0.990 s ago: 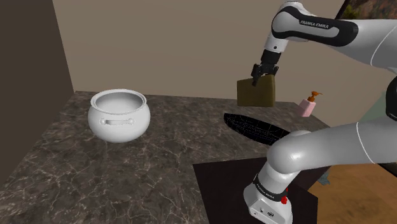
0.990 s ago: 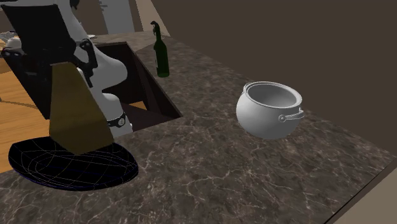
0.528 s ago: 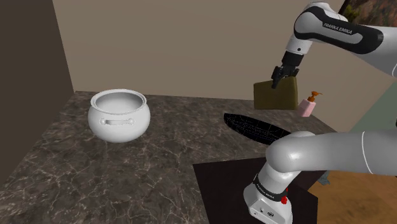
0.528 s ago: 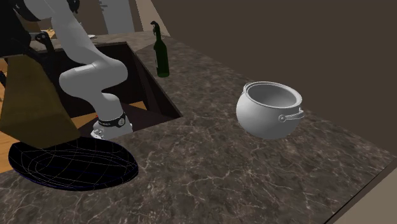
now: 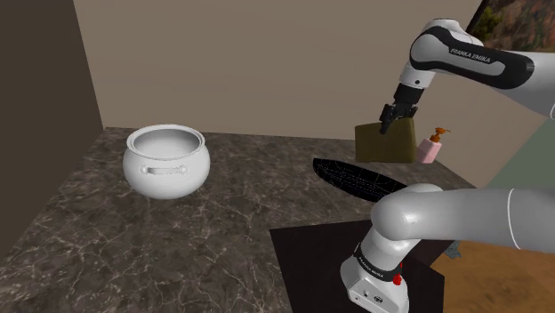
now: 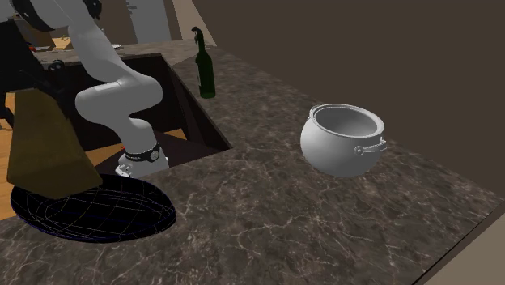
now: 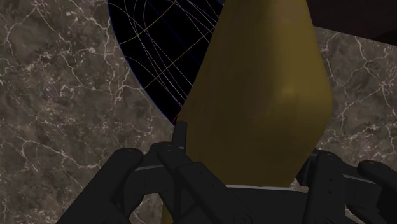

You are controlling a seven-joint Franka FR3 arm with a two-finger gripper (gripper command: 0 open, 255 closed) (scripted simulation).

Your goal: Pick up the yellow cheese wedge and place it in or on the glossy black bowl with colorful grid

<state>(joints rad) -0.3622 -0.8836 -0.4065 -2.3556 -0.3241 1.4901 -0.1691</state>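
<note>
A dull yellow cheese wedge [image 5: 386, 140] hangs in the air with my gripper [image 5: 389, 119] shut on its top edge. The glossy black bowl with thin coloured grid lines [image 5: 356, 180] lies flat on the dark marble counter, below the wedge and a little nearer the camera. In the second exterior view the wedge [image 6: 44, 150] hangs over the left end of the bowl [image 6: 89, 212]. Seen from the wrist, my gripper [image 7: 245, 162] clasps the wedge [image 7: 267, 89]. Past the wedge lie the bowl's rim [image 7: 159, 44] and bare counter.
A white two-handled pot [image 5: 166, 160] [image 6: 344, 139] stands on the counter, far from the bowl. A pink soap dispenser [image 5: 431, 147] sits just right of the wedge in the shoulder view. A dark green bottle [image 6: 205, 69] stands by the counter's edge. My stand [image 5: 356, 258] is beside the bowl.
The gripper has carried the wedge towards the shoulder view's right, then a little lower. In the second exterior view it went left and down over the bowl's left end.
</note>
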